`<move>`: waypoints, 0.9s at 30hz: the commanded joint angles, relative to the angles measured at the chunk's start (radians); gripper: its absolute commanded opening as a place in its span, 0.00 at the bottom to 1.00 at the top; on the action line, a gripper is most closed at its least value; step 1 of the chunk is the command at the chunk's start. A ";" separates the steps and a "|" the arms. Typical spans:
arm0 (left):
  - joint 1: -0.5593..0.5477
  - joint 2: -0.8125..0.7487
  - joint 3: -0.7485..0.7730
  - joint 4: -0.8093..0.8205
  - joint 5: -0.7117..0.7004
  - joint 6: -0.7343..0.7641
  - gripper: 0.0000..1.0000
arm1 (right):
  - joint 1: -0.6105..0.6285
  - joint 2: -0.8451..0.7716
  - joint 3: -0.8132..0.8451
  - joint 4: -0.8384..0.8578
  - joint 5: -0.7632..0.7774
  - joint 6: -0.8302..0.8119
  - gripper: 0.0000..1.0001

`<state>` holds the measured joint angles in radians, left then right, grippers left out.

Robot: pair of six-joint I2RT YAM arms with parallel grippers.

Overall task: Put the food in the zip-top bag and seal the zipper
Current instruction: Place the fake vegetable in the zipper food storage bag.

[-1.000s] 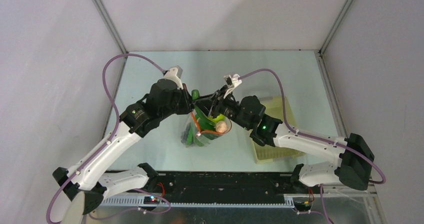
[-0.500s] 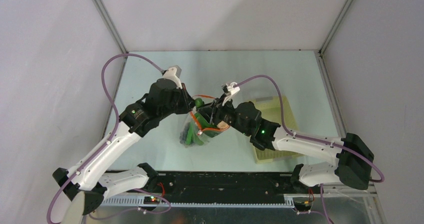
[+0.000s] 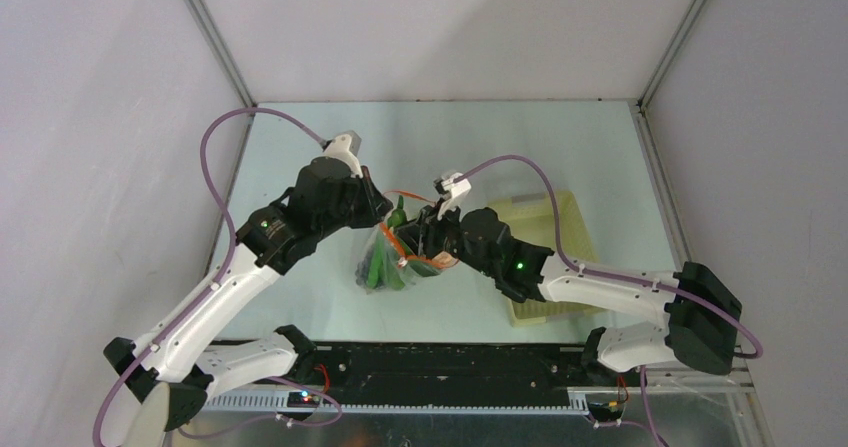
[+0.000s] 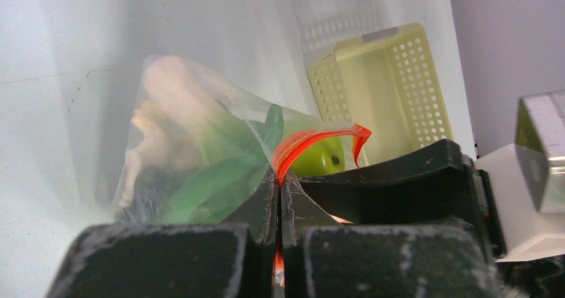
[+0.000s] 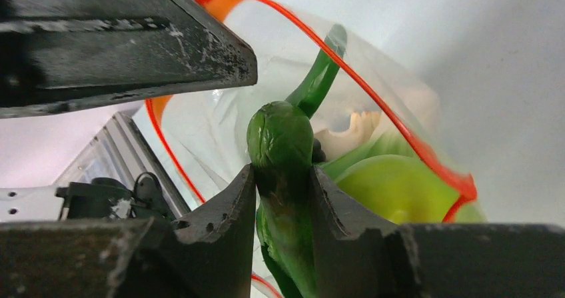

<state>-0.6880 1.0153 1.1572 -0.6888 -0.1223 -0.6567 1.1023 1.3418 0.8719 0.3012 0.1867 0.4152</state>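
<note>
**Left arm.** The left gripper (image 4: 278, 186) is fully closed. Its jaws pinch the zipper (image 4: 313, 139) at the rim of the zip-top bag (image 4: 200, 115) and hold that edge up off the table (image 3: 480, 147). The orange-red strip folds into a raised loop just beyond the fingertips.

**Right arm.** The right gripper (image 5: 283, 190) is closed on the long green pepper (image 5: 280, 138). The fingers (image 5: 226, 211) press both sides of the pepper below its rounded shoulder. In the right wrist view the curved stem points away from the gripper and crosses the zipper (image 5: 373, 95). The pepper sits at the bag mouth; whether its lower end is already inside cannot be determined.

**Bag contents.** The green apple (image 4: 318, 158) lies just behind the zipper loop. The bok choy (image 4: 174, 95) fills the far side of the bag, white stalks uppermost, green leaves below.

**Position.** In the top view the bag (image 3: 385, 267) stands near the table centre, between the two grippers, which meet over its mouth. The pale yellow perforated basket (image 3: 560, 222) rests to the right, partly beneath the right arm.
</note>
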 commanded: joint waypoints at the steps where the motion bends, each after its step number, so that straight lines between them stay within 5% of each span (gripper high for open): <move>1: 0.003 -0.035 0.001 0.103 0.030 -0.021 0.00 | 0.013 0.052 0.078 -0.111 0.056 0.034 0.02; 9: 0.002 -0.034 -0.007 0.118 0.056 -0.020 0.00 | 0.018 0.101 0.165 -0.215 0.091 0.089 0.07; 18: 0.009 -0.032 -0.008 0.108 0.037 -0.028 0.00 | 0.033 0.038 0.204 -0.260 0.042 0.044 0.47; 27: 0.022 -0.019 -0.012 0.115 0.063 -0.037 0.00 | 0.032 -0.088 0.204 -0.242 -0.005 -0.010 0.67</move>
<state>-0.6746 1.0145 1.1347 -0.6601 -0.0887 -0.6720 1.1297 1.3270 1.0378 0.0261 0.2081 0.4389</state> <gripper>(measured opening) 0.008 0.658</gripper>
